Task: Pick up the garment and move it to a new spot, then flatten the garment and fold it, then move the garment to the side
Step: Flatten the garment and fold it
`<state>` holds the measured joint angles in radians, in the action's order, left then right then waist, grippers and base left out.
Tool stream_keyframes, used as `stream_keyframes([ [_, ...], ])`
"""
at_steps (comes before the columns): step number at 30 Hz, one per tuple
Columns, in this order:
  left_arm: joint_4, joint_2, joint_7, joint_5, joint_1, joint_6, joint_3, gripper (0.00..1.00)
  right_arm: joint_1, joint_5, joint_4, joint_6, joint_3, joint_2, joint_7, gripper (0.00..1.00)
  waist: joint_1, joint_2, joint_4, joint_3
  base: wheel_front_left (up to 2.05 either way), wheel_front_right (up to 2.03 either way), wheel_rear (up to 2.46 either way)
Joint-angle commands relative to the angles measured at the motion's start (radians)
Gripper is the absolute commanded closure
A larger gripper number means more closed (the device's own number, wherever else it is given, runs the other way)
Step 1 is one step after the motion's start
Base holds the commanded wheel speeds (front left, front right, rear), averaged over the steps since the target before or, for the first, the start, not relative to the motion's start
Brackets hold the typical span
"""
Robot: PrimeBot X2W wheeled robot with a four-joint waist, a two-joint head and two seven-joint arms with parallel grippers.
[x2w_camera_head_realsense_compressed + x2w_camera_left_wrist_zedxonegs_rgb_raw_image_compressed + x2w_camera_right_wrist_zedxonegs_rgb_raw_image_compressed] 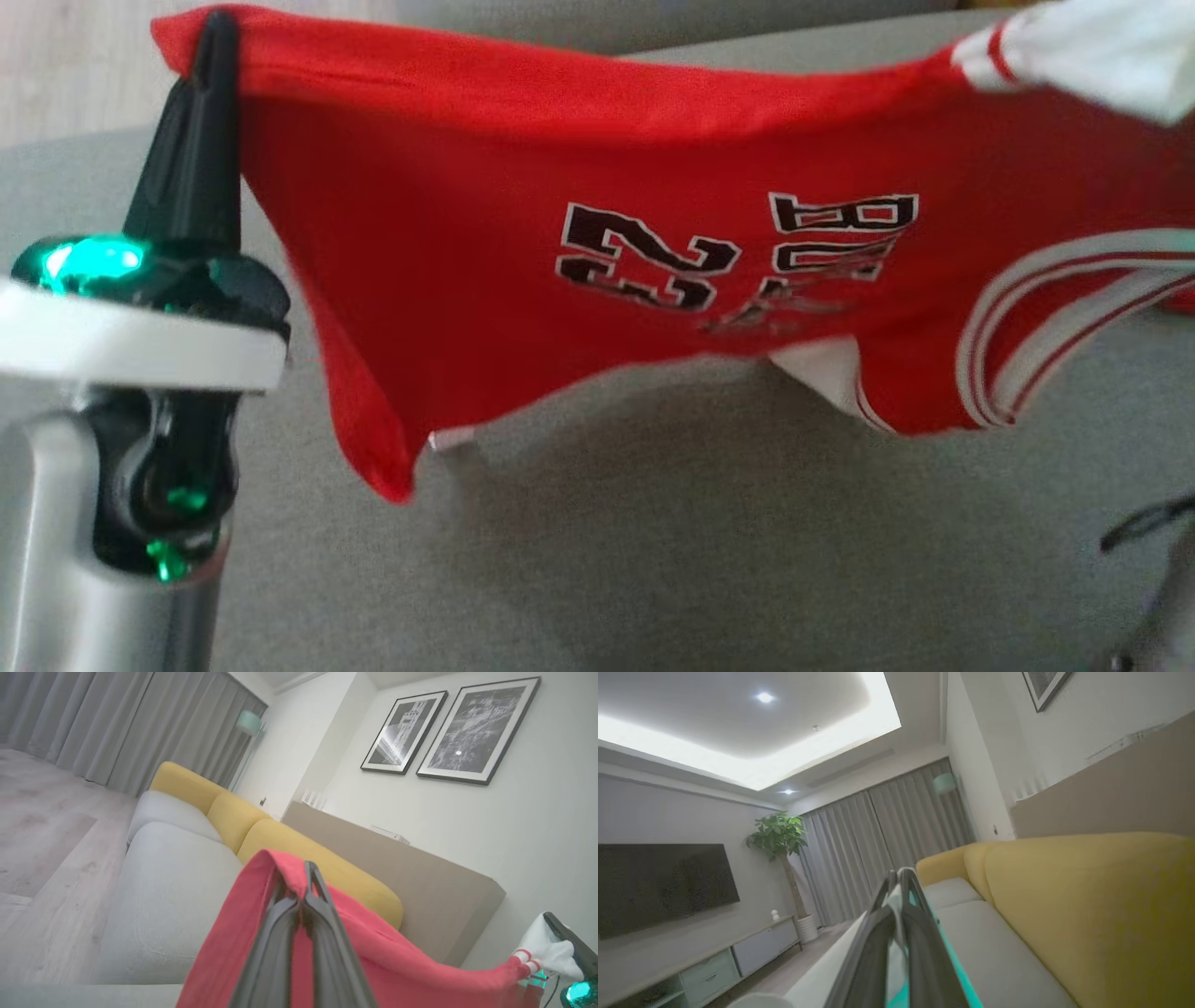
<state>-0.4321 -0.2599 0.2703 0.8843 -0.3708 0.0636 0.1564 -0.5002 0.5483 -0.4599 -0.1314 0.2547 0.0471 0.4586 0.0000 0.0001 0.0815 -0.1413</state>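
Presently, the red mesh basketball jersey with white striped trim and black lettering point(485, 280) hangs stretched in the air above the grey fabric sofa seat point(653, 560). We find the left gripper point(217, 37) clamped on its red corner and the right gripper point(899, 877) clamped on its white sleeve. We judge the carrying step to be in hand. The next move calls for lowering the jersey evenly onto the seat, then spreading it flat.

A home living room — sofa point(1064, 905), wall television point(663, 886), curtains point(887, 835), framed prints point(476, 728).
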Motion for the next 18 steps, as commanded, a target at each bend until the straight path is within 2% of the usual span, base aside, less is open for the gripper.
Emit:
stream_keyframes([
  [1,-0.007,-0.032,0.009,-0.009,-0.065,0.008,-0.044,1.0,-0.062,0.037,0.026,0.001,-0.016,0.003,0.011,1.0,0.0,-0.0001,-0.002,-0.037,0.0,0.0,0.0],
  [6,0.132,-0.017,0.001,-0.015,-0.183,0.015,-0.046,1.0,-0.217,0.069,0.249,0.001,-0.034,0.003,-0.009,1.0,0.0,-0.0001,-0.002,-0.15,0.0,0.0,0.0],
  [9,0.248,-0.025,-0.03,-0.044,-0.294,0.01,-0.064,1.0,-0.358,0.048,0.385,0.001,-0.073,0.003,-0.075,1.0,0.0,-0.0001,0.01,-0.225,0.0,0.0,0.0],
  [12,0.371,-0.057,-0.07,-0.094,-0.424,-0.007,-0.076,1.0,-0.531,0.073,0.545,0.001,-0.078,0.003,-0.229,1.0,0.0,-0.0001,0.028,-0.276,0.0,0.0,0.0],
  [14,0.45,-0.073,-0.11,-0.123,-0.511,-0.016,-0.09,1.0,-0.64,0.05,0.658,0.001,-0.088,0.003,-0.345,1.0,0.0,-0.0001,0.036,-0.295,0.0,0.0,0.0],
  [18,0.576,-0.069,-0.213,-0.141,-0.665,-0.034,-0.124,1.0,-0.812,0.01,0.799,0.001,-0.152,0.007,-0.526,1.0,0.0,-0.0001,0.046,-0.302,0.0,0.0,0.0],
])
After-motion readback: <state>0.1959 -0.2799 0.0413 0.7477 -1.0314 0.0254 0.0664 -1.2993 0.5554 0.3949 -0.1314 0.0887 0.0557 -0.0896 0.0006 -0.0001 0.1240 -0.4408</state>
